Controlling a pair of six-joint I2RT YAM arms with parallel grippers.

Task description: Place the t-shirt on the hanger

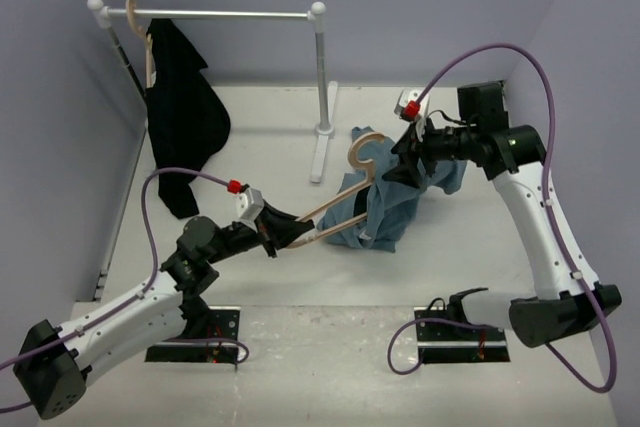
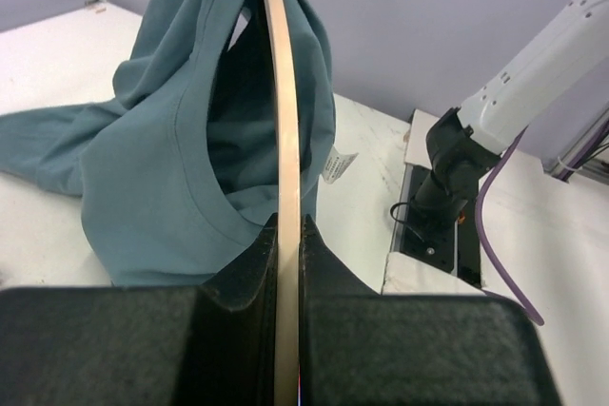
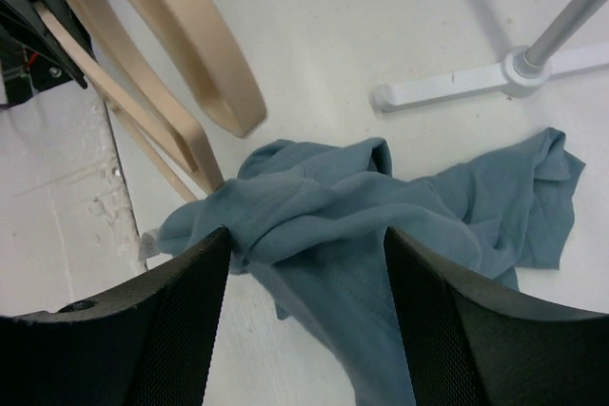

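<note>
The soft, dusty grey-blue t-shirt (image 1: 388, 209) is a rumpled, creased heap, partly draped over the far arm of the hanger (image 1: 340, 203) and partly spilling onto the white counter (image 1: 260, 147) near the middle, with its small white label (image 2: 339, 164) showing. The hanger is smooth pale wood with slim curved arms and a rounded hook. The left claw (image 2: 288, 235) is clamped tight on the hanger's near arm, while the right claw (image 3: 306, 244) stands spread wide astride a bunched fold of the cloth.
</note>
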